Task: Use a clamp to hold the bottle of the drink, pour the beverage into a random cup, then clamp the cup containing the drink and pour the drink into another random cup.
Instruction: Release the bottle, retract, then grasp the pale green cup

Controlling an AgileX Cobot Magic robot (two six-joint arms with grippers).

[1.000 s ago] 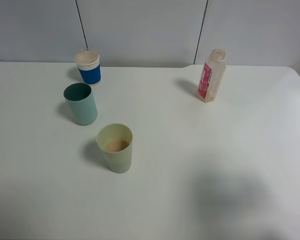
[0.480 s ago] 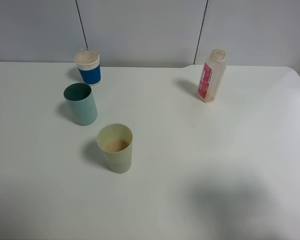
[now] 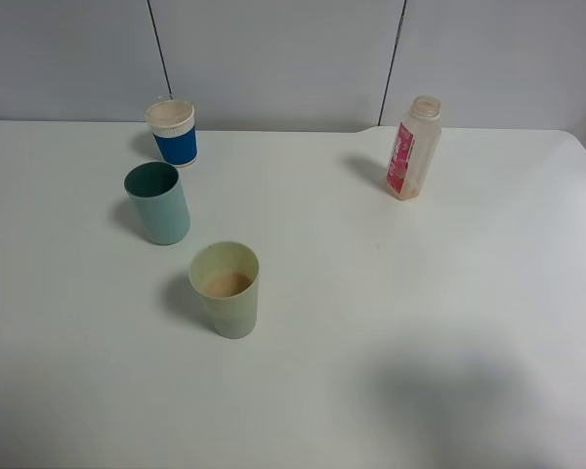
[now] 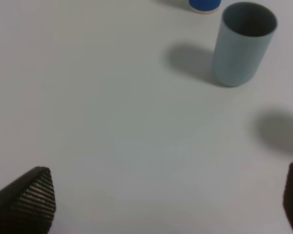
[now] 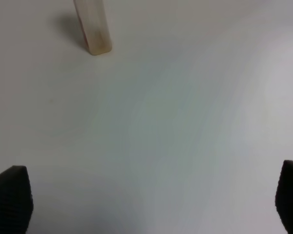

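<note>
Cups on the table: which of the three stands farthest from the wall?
The pale yellow-green tumbler, with peach-tan liquid in its bottom. The teal tumbler stands behind it, and the blue cup with a white rim is closest to the wall.

Bottle (image 3: pixel 412 149) w/ pink label stands upright nr the table's (image 3: pixel 439 293) far right corner. Yellow-green cup (image 3: pixel 229 305), upright, left of centre, holds a little peach beverage (image 3: pixel 227 284); teal cup (image 3: pixel 160 210) upright behind it, twd far left corner.

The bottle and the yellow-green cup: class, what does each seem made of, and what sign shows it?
The bottle looks like translucent plastic: cloudy, faintly see-through walls. The yellow-green cup is probably smooth, matte plastic: even colour, thin rim, no shine.
</note>
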